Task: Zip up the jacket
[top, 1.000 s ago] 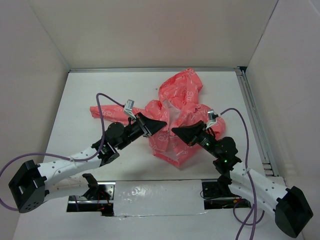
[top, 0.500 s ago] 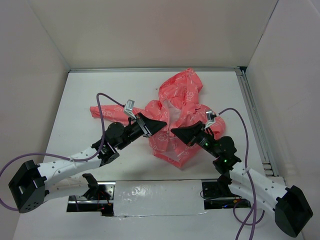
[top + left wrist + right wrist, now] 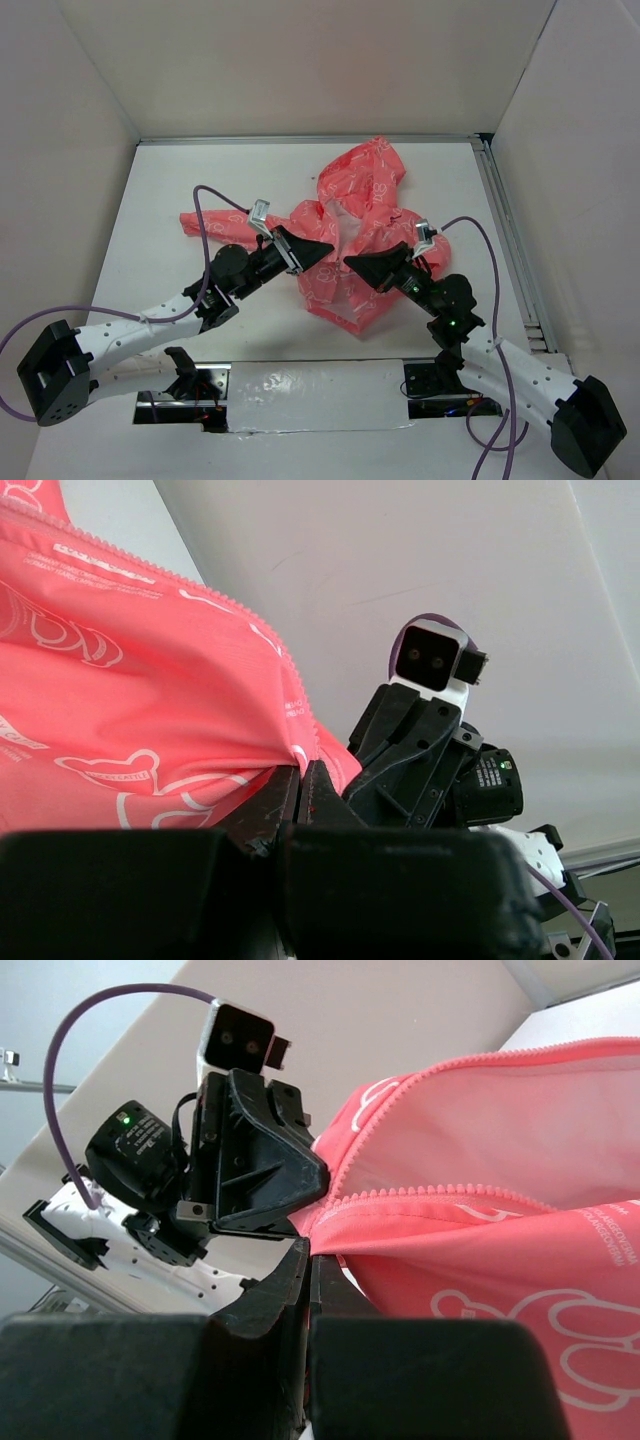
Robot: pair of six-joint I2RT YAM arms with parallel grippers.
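The coral-pink jacket (image 3: 352, 225) with white print lies crumpled mid-table, hood toward the back, white lining showing at its open front. My left gripper (image 3: 328, 251) is shut on the jacket's left front edge; the left wrist view shows the pink zipper-edged fabric (image 3: 150, 700) pinched between the jaws (image 3: 300, 772). My right gripper (image 3: 349, 263) is shut on the opposite front edge; in the right wrist view the zipper teeth (image 3: 440, 1198) run right from the closed tips (image 3: 310, 1250). The two grippers face each other, tips nearly touching, over the lower front.
White walls enclose the table on three sides. A metal rail (image 3: 510, 240) runs along the right edge. A sleeve (image 3: 210, 224) stretches left under the left arm's purple cable (image 3: 205, 215). A foil strip (image 3: 310, 395) lies at the near edge.
Almost nothing: the right gripper shifted slightly left and then back; both grippers stay shut on the jacket edges.
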